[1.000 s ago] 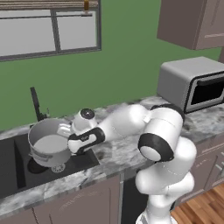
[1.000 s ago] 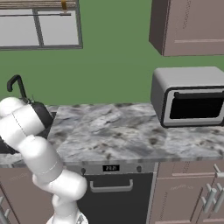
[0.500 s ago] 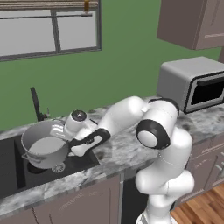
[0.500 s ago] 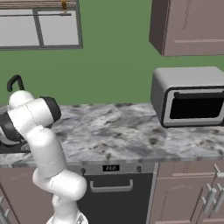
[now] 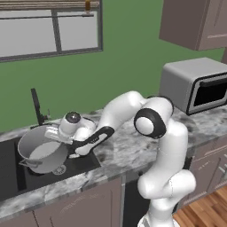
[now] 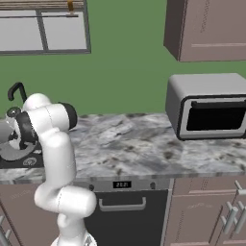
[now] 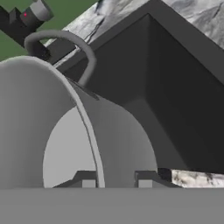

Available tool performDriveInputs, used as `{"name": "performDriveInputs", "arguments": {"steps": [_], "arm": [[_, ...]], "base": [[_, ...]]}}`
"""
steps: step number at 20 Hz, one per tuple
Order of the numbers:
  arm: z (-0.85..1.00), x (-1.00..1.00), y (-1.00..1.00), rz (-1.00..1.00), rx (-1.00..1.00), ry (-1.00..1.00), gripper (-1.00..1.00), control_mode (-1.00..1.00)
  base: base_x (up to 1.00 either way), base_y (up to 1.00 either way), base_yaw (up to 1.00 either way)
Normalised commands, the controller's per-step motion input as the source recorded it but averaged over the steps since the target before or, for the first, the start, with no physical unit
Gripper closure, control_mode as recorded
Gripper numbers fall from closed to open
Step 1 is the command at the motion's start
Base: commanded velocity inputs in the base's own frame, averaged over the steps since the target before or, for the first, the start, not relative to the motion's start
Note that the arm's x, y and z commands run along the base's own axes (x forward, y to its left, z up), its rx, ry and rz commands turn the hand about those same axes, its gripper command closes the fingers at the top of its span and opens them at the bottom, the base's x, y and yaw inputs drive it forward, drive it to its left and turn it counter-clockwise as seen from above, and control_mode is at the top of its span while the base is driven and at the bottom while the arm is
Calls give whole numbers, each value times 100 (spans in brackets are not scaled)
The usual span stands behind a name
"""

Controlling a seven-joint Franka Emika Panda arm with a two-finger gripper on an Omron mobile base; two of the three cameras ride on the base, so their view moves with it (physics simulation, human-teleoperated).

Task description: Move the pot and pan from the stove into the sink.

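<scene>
The light-grey pot [image 5: 40, 153] hangs tilted over the dark sink [image 5: 9, 177], just above the silver drain [image 5: 58, 170]. My gripper [image 5: 66, 143] is open around the pot's right rim. In the hand view the rim passes between my fingertips [image 7: 89, 183], with the pot's [image 7: 65, 148] pale inside to the left and the sink basin [image 7: 175, 109] beyond. The black faucet [image 5: 35, 106] stands behind the pot. In the right base view the pot [image 6: 6, 137] sits at the left edge, behind my arm. The pan and the stove are out of view.
A grey microwave [image 5: 195, 84] stands on the marble counter [image 5: 119, 153] to the right, under a brown wall cabinet [image 5: 195, 22]. A window [image 5: 48, 26] is set in the green wall above the sink. Cabinet fronts run below the counter.
The arm has swung further left. The pot has shifted slightly left and down over the basin and tilts more.
</scene>
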Motion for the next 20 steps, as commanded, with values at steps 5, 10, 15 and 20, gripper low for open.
{"name": "performDriveInputs", "arguments": {"steps": [5,10,15,20], "arm": [[-24,22,22,0,-3,0,100,-100],[-17,13,11,0,-3,-1,100,-100],[-11,23,5,-1,0,-2,100,-100],[-6,14,3,-1,0,-1,-100,-100]], "base": [[0,0,0],[0,0,0],[0,0,0],[0,0,0]]}}
